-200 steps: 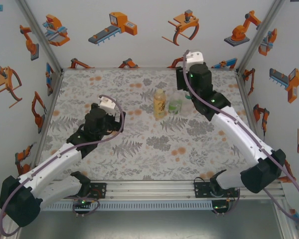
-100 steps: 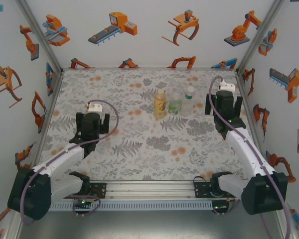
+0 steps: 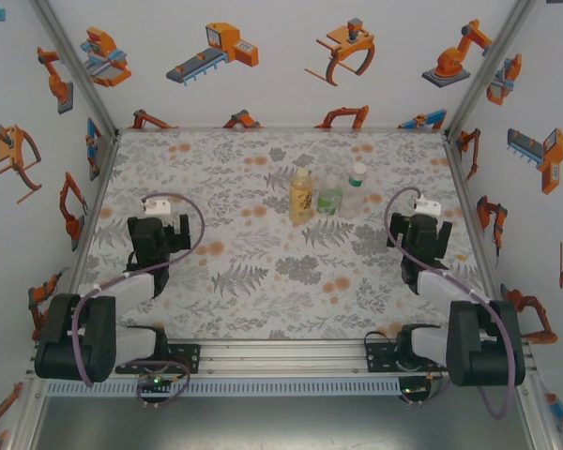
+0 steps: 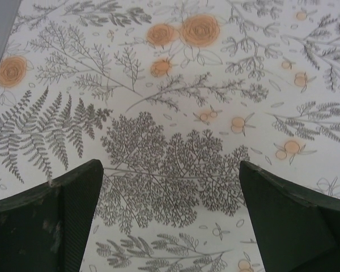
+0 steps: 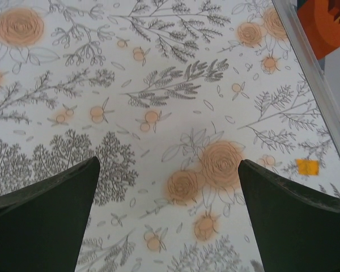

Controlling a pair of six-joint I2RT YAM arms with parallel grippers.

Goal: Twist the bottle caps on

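The amber bottle (image 3: 301,197), the green-tinted bottle (image 3: 329,201) just beside it and the clear bottle (image 3: 357,184), a white cap (image 3: 357,169) on its neck, stand upright at the far centre of the desk (image 3: 263,281). The left claw (image 4: 170,164) and the right claw (image 5: 168,163) hang released over bare desk, well apart from the bottles.

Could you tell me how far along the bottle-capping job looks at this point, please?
Done, it seems: the clear bottle wears a white cap; the amber bottle and green bottle beside it look capped too, though they are too small to be sure. In hand: nothing; the left pincer and right pincer hang open over the tablecloth. Left: probably only checking tightness.
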